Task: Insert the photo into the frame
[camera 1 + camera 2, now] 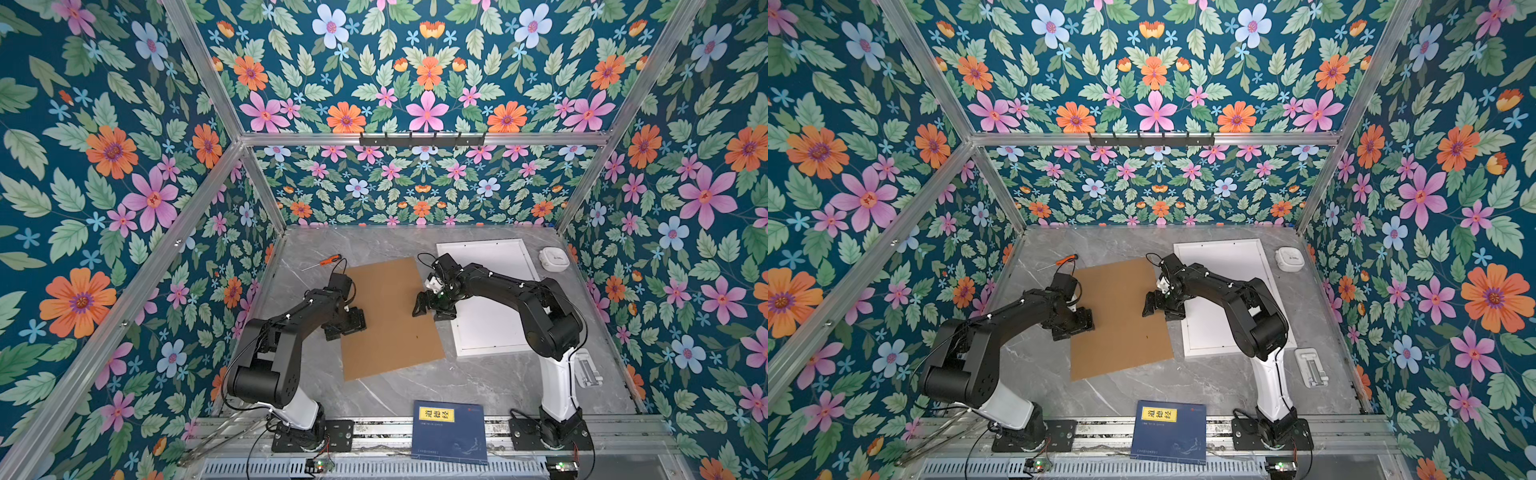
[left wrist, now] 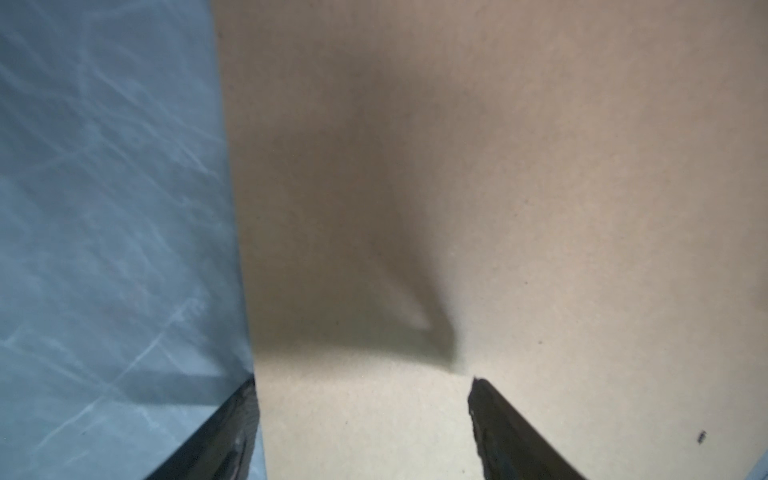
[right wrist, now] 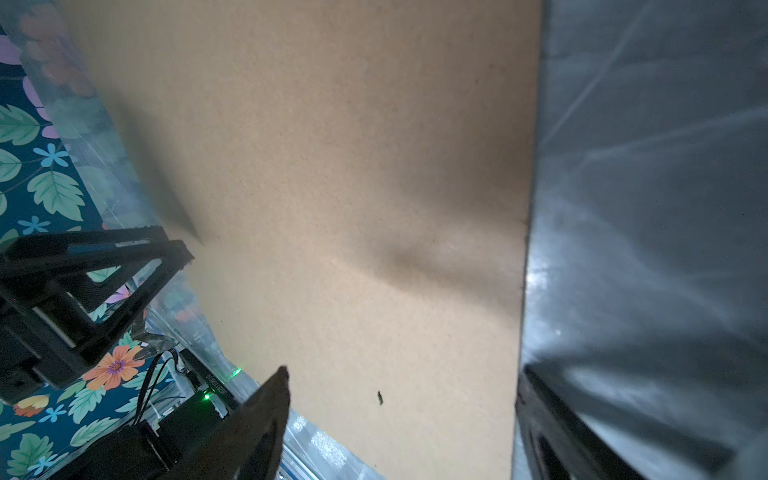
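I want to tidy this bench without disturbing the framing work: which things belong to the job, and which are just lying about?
Job: frame; brown backing board, with left gripper and right gripper open at its edges. The photo is not visible.
Lying about: orange screwdriver; blue book; white round device; clear stand.

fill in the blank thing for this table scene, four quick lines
1. The flat backing board between the left tool and the right tool is ___ in colour.
2. Both tools have their jaws ___.
3. The white frame lies beneath the ___ arm.
4. The screwdriver has an ___ handle.

Missing words: brown; open; right; orange
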Controlling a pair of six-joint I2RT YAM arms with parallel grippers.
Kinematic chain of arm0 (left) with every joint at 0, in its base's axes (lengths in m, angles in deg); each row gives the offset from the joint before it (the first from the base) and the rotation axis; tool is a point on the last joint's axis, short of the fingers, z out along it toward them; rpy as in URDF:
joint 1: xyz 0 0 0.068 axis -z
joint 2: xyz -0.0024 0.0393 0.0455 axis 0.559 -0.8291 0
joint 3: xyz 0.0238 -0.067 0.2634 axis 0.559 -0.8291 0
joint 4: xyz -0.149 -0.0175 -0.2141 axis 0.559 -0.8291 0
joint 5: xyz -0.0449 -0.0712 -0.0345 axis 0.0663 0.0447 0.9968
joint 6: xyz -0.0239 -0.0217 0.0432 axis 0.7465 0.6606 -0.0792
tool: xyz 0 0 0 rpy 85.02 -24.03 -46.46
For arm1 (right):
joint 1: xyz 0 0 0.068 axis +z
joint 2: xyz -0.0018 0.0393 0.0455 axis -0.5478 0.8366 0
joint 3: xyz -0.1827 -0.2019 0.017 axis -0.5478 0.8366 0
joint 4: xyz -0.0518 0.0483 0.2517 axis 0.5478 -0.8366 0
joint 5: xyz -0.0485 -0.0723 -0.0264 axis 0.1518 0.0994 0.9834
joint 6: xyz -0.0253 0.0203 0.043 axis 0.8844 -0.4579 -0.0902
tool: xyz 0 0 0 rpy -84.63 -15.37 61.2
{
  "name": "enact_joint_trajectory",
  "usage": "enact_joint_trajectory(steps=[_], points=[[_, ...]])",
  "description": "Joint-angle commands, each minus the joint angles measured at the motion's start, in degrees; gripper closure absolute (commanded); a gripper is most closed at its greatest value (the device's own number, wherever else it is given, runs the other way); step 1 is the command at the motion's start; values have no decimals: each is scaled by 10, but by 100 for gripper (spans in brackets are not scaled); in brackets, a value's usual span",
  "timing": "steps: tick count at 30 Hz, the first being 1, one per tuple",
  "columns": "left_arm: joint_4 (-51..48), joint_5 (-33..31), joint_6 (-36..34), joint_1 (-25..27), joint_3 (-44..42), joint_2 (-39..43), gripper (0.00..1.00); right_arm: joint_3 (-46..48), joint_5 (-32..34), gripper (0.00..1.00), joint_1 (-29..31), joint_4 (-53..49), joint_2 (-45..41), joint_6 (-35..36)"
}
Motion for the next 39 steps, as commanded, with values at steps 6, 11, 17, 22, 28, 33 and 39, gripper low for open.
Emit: enact_joint_trajectory(steps=[6, 11, 17, 22, 28, 33, 39], points=[[44, 107, -6, -4, 9, 11, 19, 18, 14, 15, 2, -9, 5, -18], [36, 114, -6, -9, 14, 24, 19, 28, 13, 15, 0, 2, 1, -23], [26, 128, -5, -17, 16, 38, 19, 43, 7, 16, -4, 21, -7, -30], [7, 140, -5, -22, 21, 54, 19, 64, -17, 16, -13, 56, -15, -40], [-18, 155, -13, -30, 27, 83, 19, 83, -40, 16, -22, 89, -17, -42], [-21, 183, -10, -41, 26, 106, 19, 90, -49, 16, -24, 109, -18, -44], [-26, 229, -5, -55, 34, 127, 19, 102, -66, 16, -28, 136, -18, -46]])
